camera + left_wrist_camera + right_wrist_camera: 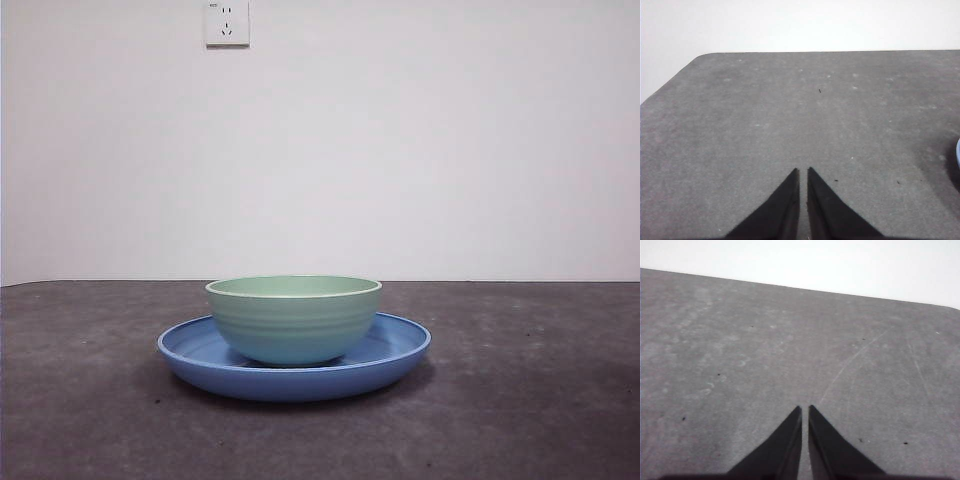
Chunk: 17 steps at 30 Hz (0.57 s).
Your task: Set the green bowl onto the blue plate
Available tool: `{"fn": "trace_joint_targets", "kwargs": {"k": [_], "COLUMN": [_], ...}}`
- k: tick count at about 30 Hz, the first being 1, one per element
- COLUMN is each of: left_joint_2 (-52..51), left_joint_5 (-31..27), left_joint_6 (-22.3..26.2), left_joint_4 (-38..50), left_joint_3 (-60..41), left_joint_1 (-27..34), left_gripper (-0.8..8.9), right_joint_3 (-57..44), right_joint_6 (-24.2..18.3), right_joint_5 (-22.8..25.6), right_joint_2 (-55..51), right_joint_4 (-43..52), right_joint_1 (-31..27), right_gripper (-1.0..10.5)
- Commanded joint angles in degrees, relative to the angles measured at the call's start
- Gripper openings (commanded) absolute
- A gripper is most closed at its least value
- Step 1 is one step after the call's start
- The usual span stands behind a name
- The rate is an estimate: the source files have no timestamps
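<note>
item: green bowl (293, 318), upright in the middle of the blue plate (390, 358), which we judge to be its intended resting place. left gripper (803, 172) and right gripper (805, 410), both well away from the plate, jaws pressed together on nothing, over bare table (520, 420). we cannot see the bowl's foot behind the plate's rim, and the left wrist view shows only a blue sliver at its edge.

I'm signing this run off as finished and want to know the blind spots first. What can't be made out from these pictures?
- Inside of the green bowl: the front view is level, so the wall hides it.
- Bowl's foot: the blue plate rim hides it.
- Plate in the left wrist view: only a sliver at the edge.
- Left hand and right hand: absent from the front view, so their distance from the bowl is unknown.
</note>
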Motion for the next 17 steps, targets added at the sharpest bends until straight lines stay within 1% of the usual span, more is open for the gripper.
{"fn": "trace_joint_targets", "kwargs": {"k": [1, 17], "left_joint_2": [-0.11, -0.11], "left_joint_5": [-0.33, -0.33], "left_joint_6": [0.66, 0.66], "left_joint_4": [-0.42, -0.42], "left_joint_3": [-1.18, -1.16], "left_joint_1": [0.0, 0.0], "left_gripper": [0.24, 0.24], "right_joint_3": [-0.39, -0.37], "right_joint_6": [0.9, 0.87], "right_joint_5": [0.13, 0.31], "right_joint_2": [-0.15, -0.15], "right_joint_4": [-0.59, 1.05], "right_joint_1": [0.0, -0.26], "right_gripper": [0.2, 0.2]}}
